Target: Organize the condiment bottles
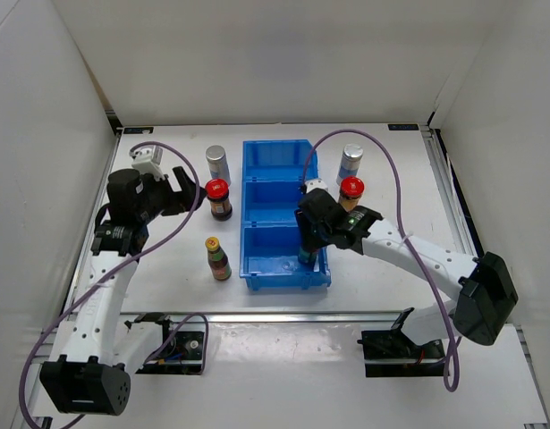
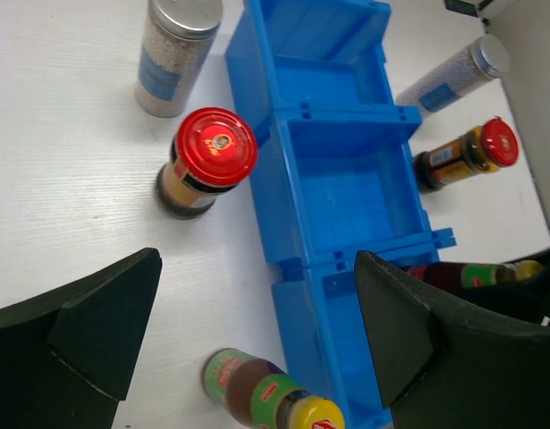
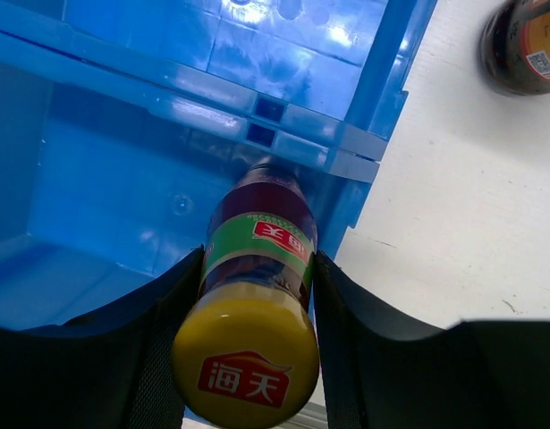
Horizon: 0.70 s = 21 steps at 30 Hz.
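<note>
Here the right claw (image 3: 257,261) clasps a glossy, round yellow-capped bottle (image 3: 253,357).

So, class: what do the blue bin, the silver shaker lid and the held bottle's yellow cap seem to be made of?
Blue bin: moulded plastic, glossy, perhaps slightly translucent; light glares off its floor and ribbed dividers.
Silver lid: looks like metal with a dull grey sheen, though it could be metallised plastic.
Yellow cap: smooth opaque plastic with a printed red logo.
</note>
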Tool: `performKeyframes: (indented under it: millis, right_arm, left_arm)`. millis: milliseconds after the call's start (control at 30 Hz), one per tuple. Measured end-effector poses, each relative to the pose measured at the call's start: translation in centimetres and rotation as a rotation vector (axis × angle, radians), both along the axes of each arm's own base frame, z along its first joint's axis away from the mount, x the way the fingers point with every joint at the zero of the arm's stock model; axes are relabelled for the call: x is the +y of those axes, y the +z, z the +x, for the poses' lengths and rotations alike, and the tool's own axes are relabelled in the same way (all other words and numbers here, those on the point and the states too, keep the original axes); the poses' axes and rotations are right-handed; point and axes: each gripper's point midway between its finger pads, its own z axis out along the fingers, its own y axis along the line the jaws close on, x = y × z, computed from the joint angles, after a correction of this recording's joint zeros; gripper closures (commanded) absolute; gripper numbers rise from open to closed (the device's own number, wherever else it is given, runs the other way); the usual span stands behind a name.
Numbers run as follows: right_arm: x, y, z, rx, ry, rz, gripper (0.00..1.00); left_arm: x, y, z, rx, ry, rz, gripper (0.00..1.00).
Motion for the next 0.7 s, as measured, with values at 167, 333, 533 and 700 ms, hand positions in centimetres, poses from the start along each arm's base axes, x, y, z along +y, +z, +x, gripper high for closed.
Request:
performKeyframes:
  millis: [167, 333, 533, 700]
  right_arm:
    - [0.2, 0.4, 0.3, -0.017, -0.023, 0.027, 0.00]
    - [-0.1, 2.5, 0.8, -0.072, -0.042, 0.055, 0.00]
    - [-0.4, 8.5, 2.0, -0.206, -0.066, 0.122, 0.00]
    - [-0.7, 10.8, 2.7, -0.268, -0.076, 0.132, 0.00]
  left_arm:
    - [-1.2, -0.3, -1.4, 0.014, -0.067, -0.037, 0.00]
    - [-2.1, -0.3, -3.5, 0.024, -0.139, -0.026, 0.00]
    - [-4.4, -0.9, -6.8, 0.044, -0.243, -0.031, 0.00]
    - [-5.8, -2.3, -9.1, 0.142, -0.265, -0.062, 0.00]
